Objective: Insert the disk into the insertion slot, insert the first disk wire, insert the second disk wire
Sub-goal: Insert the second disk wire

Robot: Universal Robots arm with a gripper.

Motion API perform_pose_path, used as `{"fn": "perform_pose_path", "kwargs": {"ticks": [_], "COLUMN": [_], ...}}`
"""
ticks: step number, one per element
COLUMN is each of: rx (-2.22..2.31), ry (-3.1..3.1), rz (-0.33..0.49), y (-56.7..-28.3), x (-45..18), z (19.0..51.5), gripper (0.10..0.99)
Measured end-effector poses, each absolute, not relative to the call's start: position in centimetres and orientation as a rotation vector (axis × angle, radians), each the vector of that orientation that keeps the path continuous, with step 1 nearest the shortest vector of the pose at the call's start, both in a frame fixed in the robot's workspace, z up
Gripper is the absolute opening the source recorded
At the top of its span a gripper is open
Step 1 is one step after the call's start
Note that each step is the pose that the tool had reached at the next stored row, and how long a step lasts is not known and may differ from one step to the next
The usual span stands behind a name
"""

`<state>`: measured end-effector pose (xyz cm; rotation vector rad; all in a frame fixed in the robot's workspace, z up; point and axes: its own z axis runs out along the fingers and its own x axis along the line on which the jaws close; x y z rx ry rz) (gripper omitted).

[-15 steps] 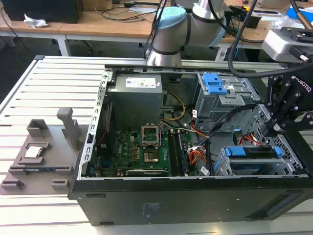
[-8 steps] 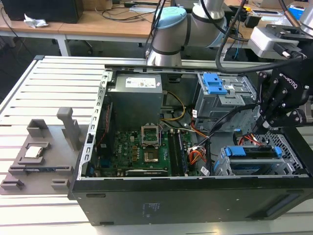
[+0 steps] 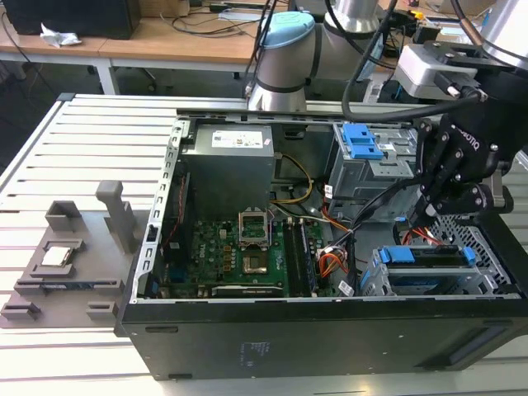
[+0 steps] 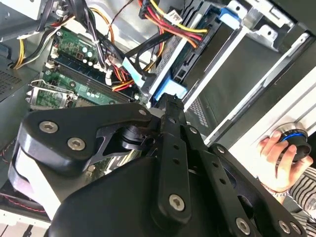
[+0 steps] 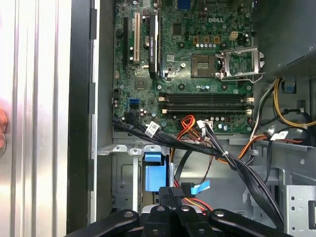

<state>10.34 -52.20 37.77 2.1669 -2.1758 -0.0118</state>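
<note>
One slatted white table (image 3: pixel 91 140) carries an open black computer case (image 3: pixel 330 338), its long wall set along the table's near edge in the exterior view. Inside, the motherboard (image 3: pixel 239 256) lies bare, with open room above it. The black gripper (image 3: pixel 429 213) hangs over the case's corner at the exterior view's right, jaws drawn together, its tips just above the insertion slot (image 3: pixel 373 276). The disk (image 3: pixel 425 266) lies seated in that slot, with its blue carrier showing along the top. Bundled wires (image 5: pixel 207 148) cross between board and cage, crowding the gap near the fingers (image 5: pixel 163 210). In the second wrist view, a person's hand (image 4: pixel 274 163) grips a round knob (image 4: pixel 291 139) beyond the case's outer wall.
</note>
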Motion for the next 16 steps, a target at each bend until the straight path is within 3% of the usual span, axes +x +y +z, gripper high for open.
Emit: {"fn": "perform_pose_path", "kwargs": {"ticks": [8, 12, 16], "rx": [2.167, 2.167, 2.167], "ry": [-2.176, -2.176, -2.175], "rz": [-0.012, -0.012, -0.011], "y": [-52.2, -52.2, -51.1], "x": [10.3, 10.3, 10.3], "z": [37.7, 37.7, 37.1], "gripper": [0.114, 0.361, 0.361]}}
